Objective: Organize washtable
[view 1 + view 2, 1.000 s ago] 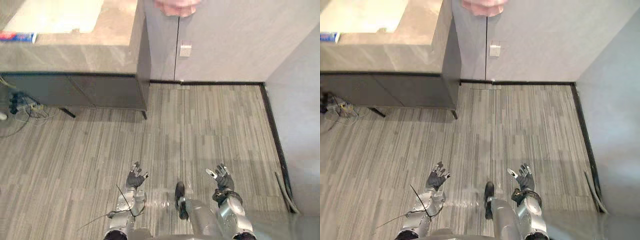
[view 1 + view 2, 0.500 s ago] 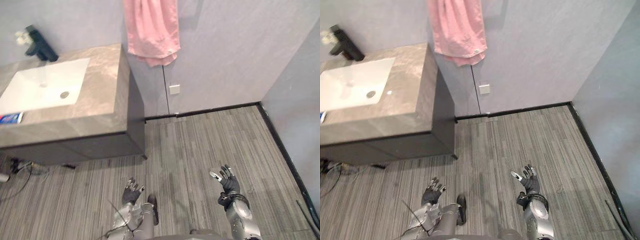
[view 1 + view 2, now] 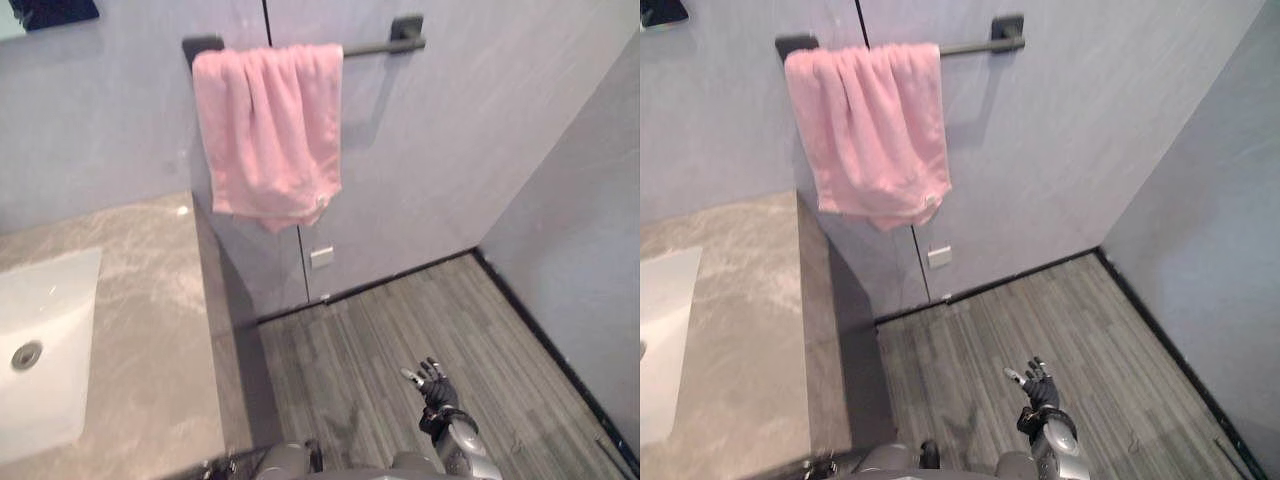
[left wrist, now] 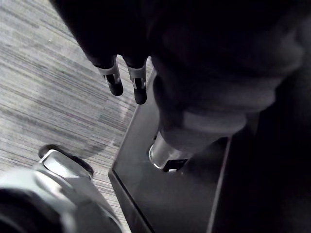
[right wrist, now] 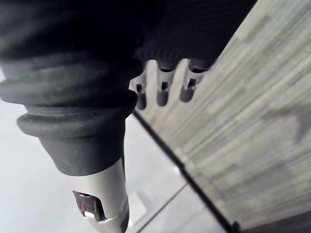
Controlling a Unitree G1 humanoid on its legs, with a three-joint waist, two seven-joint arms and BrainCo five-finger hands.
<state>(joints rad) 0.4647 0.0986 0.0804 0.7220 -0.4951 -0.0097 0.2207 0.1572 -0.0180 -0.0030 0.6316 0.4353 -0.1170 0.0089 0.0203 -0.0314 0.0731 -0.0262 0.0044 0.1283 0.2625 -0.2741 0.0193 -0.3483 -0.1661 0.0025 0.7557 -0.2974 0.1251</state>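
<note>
Both hands loose and empty.
Right hand (image 3: 434, 383) splayed above the floor, left hand (image 4: 115, 82) straight-fingered (beside a dark cabinet (image 4: 165, 194)); washtable (image 3: 150, 330) at left, end edge running out from the wall, pink towel (image 3: 270, 130) hanging above.

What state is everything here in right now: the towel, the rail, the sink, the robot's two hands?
pink towel: hanging over the rail, bunched toward its left end.
towel rail: mounted, right part bare.
sink: no standing water in the part that shows.
right robot hand: open, holding nothing, above the floor.
left robot hand: open, holding nothing, beside the dark cabinet.
</note>
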